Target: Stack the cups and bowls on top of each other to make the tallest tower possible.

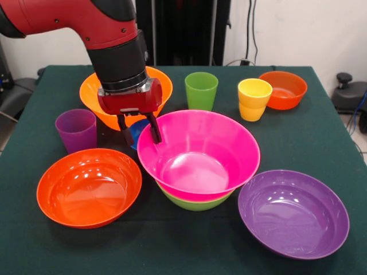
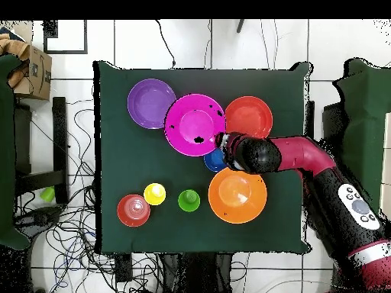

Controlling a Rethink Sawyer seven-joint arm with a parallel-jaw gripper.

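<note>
The pink bowl [image 1: 229, 146] sits nested in the lime green bowl [image 1: 195, 202] at the table's middle; it also shows in the overhead view [image 2: 183, 122]. My gripper [image 1: 139, 133] is open at the pink bowl's left rim, one finger [image 1: 155, 133] against the rim, the other over the small blue bowl [image 1: 136, 127], which it partly hides. The green cup [image 1: 201, 90] and yellow cup [image 1: 253, 98] stand upright behind the pink bowl. The purple cup [image 1: 76, 129] stands at the left. From above the gripper [image 2: 221, 141] sits at the pink bowl's edge.
A large orange bowl [image 1: 165, 86] lies behind the arm. A large red-orange bowl [image 1: 89, 186] is front left, a purple bowl [image 1: 293, 213] front right, a small red-orange bowl [image 1: 284, 89] far right. A cardboard box [image 2: 30, 72] stands off the table.
</note>
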